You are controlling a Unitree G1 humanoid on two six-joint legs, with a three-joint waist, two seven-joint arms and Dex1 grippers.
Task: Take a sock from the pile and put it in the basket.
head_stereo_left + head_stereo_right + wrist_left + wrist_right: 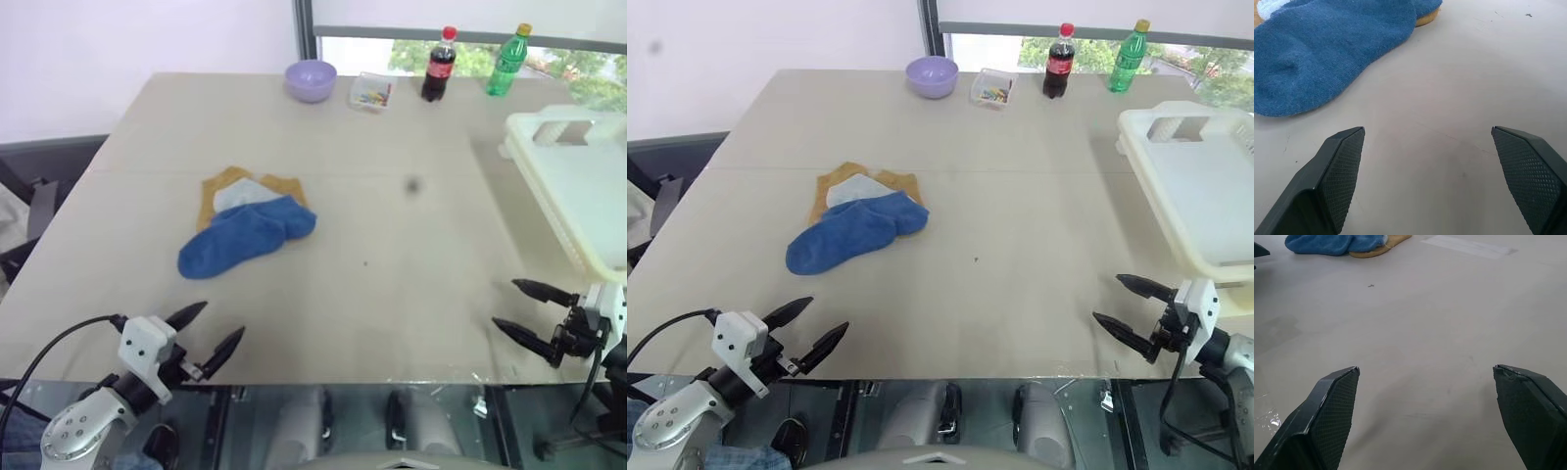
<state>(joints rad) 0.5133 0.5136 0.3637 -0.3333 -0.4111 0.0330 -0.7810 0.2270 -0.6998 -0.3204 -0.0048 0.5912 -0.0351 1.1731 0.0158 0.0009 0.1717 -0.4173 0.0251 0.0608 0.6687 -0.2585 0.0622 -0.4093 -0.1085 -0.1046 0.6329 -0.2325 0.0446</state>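
Your left gripper (214, 331) hovers at the near left edge of the table (392, 245) with its fingers spread wide and holding nothing. Just beyond it, left of the table's middle, lies the pile (250, 223), a blue sock on top of the light grey and mustard ones. On your right sits the white basket (578, 186) at the table's edge, and your right gripper (517, 308) hangs below its near corner, fingers wide apart and empty too.

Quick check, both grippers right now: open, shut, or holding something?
Left gripper: open, holding nothing, short of the pile.
Right gripper: open, holding nothing, beside the basket.
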